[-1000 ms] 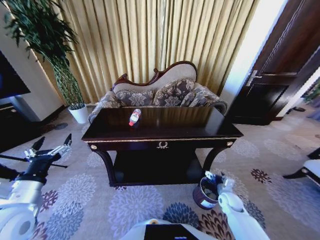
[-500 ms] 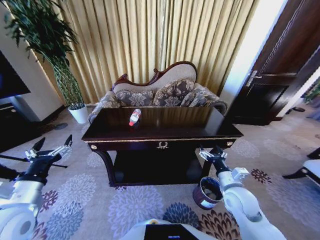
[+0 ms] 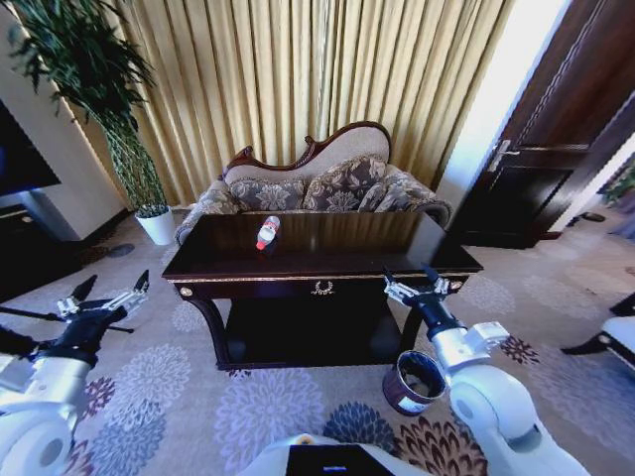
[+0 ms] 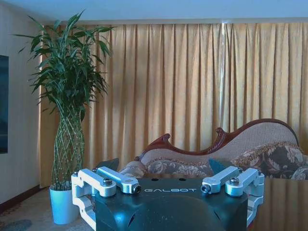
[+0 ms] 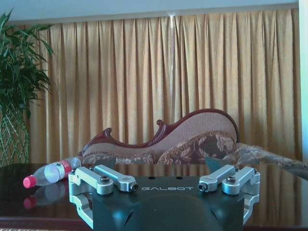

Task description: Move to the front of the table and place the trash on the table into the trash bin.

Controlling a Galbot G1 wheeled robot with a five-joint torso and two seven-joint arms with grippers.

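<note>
The trash I see is a clear plastic bottle (image 3: 267, 232) with a red label and red cap, lying on its side at the back left of the dark glossy table (image 3: 347, 246). The right wrist view shows the bottle (image 5: 50, 173) across the tabletop (image 5: 281, 192). My right gripper (image 3: 412, 286) is open and empty, raised to the table's front edge near its right leg. Just below that arm, on the carpet, stands the dark round trash bin (image 3: 401, 395). My left gripper (image 3: 104, 300) hangs open and empty, left of the table.
A sofa (image 3: 317, 188) stands right behind the table, with curtains beyond. A tall plant in a white pot (image 3: 157, 224) is at the back left, and a dark door (image 3: 556, 149) at the right. Flowered carpet lies open in front of the table.
My right arm has risen from beside the trash bin up to the table's front edge. The left arm has barely shifted and the bottle has not moved.
</note>
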